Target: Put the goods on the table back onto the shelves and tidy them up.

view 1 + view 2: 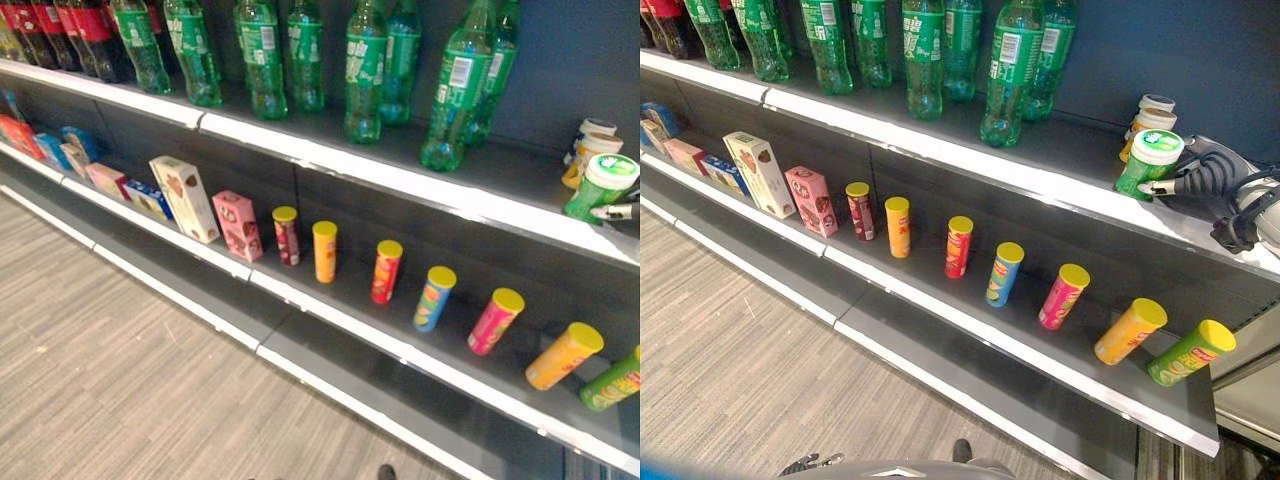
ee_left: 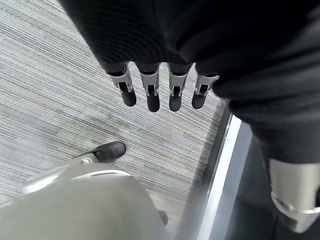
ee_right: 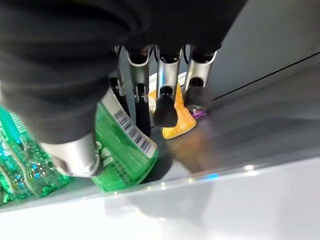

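Green cup with a white lid [image 1: 1150,163], upright at the right end of the upper shelf [image 1: 970,165], right hand [image 1: 1205,172] curled round it, yellow cup [image 1: 1140,128] just behind it
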{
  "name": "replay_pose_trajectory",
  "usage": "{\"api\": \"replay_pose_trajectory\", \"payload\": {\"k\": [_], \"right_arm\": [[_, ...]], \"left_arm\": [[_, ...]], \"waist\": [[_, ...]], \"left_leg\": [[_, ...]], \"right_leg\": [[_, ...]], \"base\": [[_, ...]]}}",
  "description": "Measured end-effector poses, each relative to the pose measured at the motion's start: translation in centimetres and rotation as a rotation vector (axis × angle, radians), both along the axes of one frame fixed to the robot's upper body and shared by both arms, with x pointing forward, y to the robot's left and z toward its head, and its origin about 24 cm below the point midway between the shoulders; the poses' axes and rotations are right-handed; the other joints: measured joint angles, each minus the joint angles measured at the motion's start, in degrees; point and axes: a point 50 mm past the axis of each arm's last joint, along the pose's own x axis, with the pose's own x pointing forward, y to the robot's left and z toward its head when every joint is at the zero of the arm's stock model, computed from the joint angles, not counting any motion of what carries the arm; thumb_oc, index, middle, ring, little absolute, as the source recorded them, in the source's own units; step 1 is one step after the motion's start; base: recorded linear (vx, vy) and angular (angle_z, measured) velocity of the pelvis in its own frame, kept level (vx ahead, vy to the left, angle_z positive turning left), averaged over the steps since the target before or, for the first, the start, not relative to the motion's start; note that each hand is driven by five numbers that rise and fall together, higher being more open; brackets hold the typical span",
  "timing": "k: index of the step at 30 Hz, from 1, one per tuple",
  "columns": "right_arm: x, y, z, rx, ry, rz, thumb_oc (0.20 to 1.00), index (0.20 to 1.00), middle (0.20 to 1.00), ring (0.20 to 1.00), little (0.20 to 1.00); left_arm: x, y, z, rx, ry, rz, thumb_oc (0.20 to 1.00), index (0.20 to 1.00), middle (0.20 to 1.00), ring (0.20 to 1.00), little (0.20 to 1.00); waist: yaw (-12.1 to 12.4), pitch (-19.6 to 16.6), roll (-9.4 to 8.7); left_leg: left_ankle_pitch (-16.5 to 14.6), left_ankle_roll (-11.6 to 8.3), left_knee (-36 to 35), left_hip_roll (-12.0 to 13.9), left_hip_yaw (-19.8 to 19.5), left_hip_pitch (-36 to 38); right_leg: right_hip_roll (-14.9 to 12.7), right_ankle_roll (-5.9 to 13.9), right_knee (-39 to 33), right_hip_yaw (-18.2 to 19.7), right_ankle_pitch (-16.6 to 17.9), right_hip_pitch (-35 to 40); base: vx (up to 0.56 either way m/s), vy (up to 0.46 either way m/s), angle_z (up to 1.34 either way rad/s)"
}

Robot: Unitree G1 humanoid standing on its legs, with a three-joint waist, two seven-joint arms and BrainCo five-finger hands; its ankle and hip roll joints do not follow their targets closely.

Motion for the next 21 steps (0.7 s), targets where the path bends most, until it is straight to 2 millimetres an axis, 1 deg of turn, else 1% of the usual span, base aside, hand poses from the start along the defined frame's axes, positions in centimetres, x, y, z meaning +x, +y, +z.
{"api": "replay_pose_trajectory", "payload": {"k": [1, 2, 8, 9, 13, 14, 15, 16, 18, 19, 20, 21], "right_arm": [[0.0, 0.0, 0.0, 0.000, 0.000, 0.000, 0.655, 0.655, 0.655, 0.655, 0.655], [0.0, -0.1, 0.0, 0.000, -0.002, -0.003, 1.000, 1.000, 1.000, 1.000, 1.000], [0.1, -0.1, -0.8, 0.020, 0.012, -0.006, 1.000, 1.000, 1.000, 1.000, 1.000], [0.1, -0.1, -0.7, 0.019, 0.008, -0.008, 1.000, 1.000, 1.000, 1.000, 1.000], [-0.6, -0.8, 0.7, -0.010, -0.096, -0.060, 1.000, 1.000, 1.000, 1.000, 1.000], [-1.5, -1.5, 2.2, -0.012, -0.198, -0.092, 1.000, 1.000, 1.000, 1.000, 1.000], [-1.9, -1.8, 2.9, -0.009, -0.240, -0.110, 1.000, 1.000, 1.000, 1.000, 1.000], [-3.1, -2.6, 3.7, -0.011, -0.313, -0.151, 1.000, 1.000, 1.000, 1.000, 1.000], [-4.3, -2.8, 5.3, -0.006, -0.427, -0.171, 1.000, 1.000, 1.000, 1.000, 1.000], [-5.2, -3.1, 5.9, -0.009, -0.493, -0.190, 1.000, 1.000, 1.000, 1.000, 1.000], [-6.7, -3.4, 6.4, 0.000, -0.570, -0.217, 1.000, 1.000, 1.000, 1.000, 1.000], [-7.6, -3.5, 6.5, 0.021, -0.634, -0.227, 1.000, 1.000, 1.000, 1.000, 1.000]], "left_arm": [[0.0, 0.0, 0.0, 0.001, 0.000, 0.000, 1.000, 1.000, 1.000, 1.000, 1.000], [0.0, 0.0, 0.0, 0.001, 0.000, 0.000, 1.000, 1.000, 1.000, 1.000, 1.000], [0.0, 0.0, 0.0, 0.002, -0.001, 0.001, 1.000, 1.000, 1.000, 1.000, 1.000], [0.0, 0.0, 0.0, 0.003, -0.001, 0.002, 1.000, 1.000, 1.000, 1.000, 1.000], [0.1, 0.1, 0.0, 0.006, -0.004, 0.007, 1.000, 1.000, 1.000, 1.000, 1.000], [0.0, 0.2, 0.0, 0.010, -0.005, 0.018, 1.000, 1.000, 1.000, 1.000, 1.000], [0.0, 0.2, 0.1, 0.013, -0.006, 0.021, 1.000, 1.000, 1.000, 1.000, 1.000], [0.2, 0.3, 0.1, 0.018, -0.017, 0.041, 1.000, 1.000, 1.000, 1.000, 1.000], [-0.1, 0.6, 0.1, 0.031, -0.013, 0.070, 1.000, 1.000, 1.000, 1.000, 1.000], [-0.1, 0.7, 0.1, 0.039, -0.014, 0.073, 1.000, 1.000, 1.000, 1.000, 1.000], [0.1, 0.8, 0.2, 0.046, -0.024, 0.081, 1.000, 1.000, 1.000, 1.000, 1.000], [0.1, 0.9, 0.2, 0.049, -0.025, 0.089, 1.000, 1.000, 1.000, 1.000, 1.000]], "waist": [[0.0, 0.0, 0.00], [0.0, 0.0, 0.00], [-0.2, 0.0, 0.08], [-0.3, 0.0, 0.11], [-0.4, 0.0, 0.13], [-0.4, 0.1, 0.21], [-0.6, 0.1, 0.21], [-0.6, 0.1, 0.17], [-0.9, 0.2, 0.31], [-1.2, 0.2, 0.31], [-1.5, 0.2, 0.15], [-1.7, 0.3, 0.04]], "left_leg": [[0.0, 0.00, 0.0, 0.0, 0.0, 0.0], [0.0, 0.00, 0.0, 0.0, 0.0, 0.0], [0.1, -0.12, 0.0, 0.0, 0.0, 0.0], [0.1, -0.12, 0.0, 0.0, 0.0, 0.0], [0.1, -0.21, 0.0, 0.0, 0.0, 0.1], [0.2, -0.19, 0.0, -0.1, 0.0, -0.3], [0.2, -0.21, 0.0, -0.1, 0.0, -0.2], [0.2, -0.25, 0.0, -0.1, 0.0, -0.1], [0.1, -0.31, 0.0, -0.2, 0.1, -0.3], [0.1, -0.34, 0.0, -0.2, 0.1, -0.2], [0.1, -0.33, 0.0, -0.2, 0.1, -0.1], [0.1, -0.34, 0.0, -0.2, 0.1, -0.1]], "right_leg": [[0.0, 0.00, 0.0, 0.0, 0.0, 0.0], [0.0, 0.00, 0.0, 0.0, 0.0, 0.0], [0.0, 0.00, 0.0, 0.0, 0.0, 0.0], [0.0, 0.00, 0.0, 0.0, 0.0, 0.0], [0.0, 0.00, 0.0, 0.0, 0.0, -0.1], [-0.1, 0.01, 0.0, -0.1, 0.0, -0.3], [-0.1, 0.02, 0.0, -0.1, 0.0, -0.3], [-0.1, 0.02, 0.0, -0.1, 0.0, -0.3], [-0.2, 0.09, 0.0, 0.0, 0.1, -0.4], [-0.2, 0.22, 0.0, 0.1, 0.1, -0.5], [-0.2, 0.22, 0.0, 0.1, 0.1, -0.5], [-0.2, 0.22, 0.0, 0.1, 0.1, -0.5]], "base": [[0.00, 0.000, 0.00], [0.00, 0.000, 0.00], [0.00, 0.000, 0.00], [0.00, 0.000, 0.00], [0.00, 0.000, 0.00], [-0.01, 0.032, 0.01], [-0.01, 0.032, 0.03], [0.00, 0.000, 0.00], [0.00, 0.021, -0.03], [-0.01, 0.050, -0.03], [0.00, 0.051, 0.00], [-0.02, 0.090, -0.01]]}}
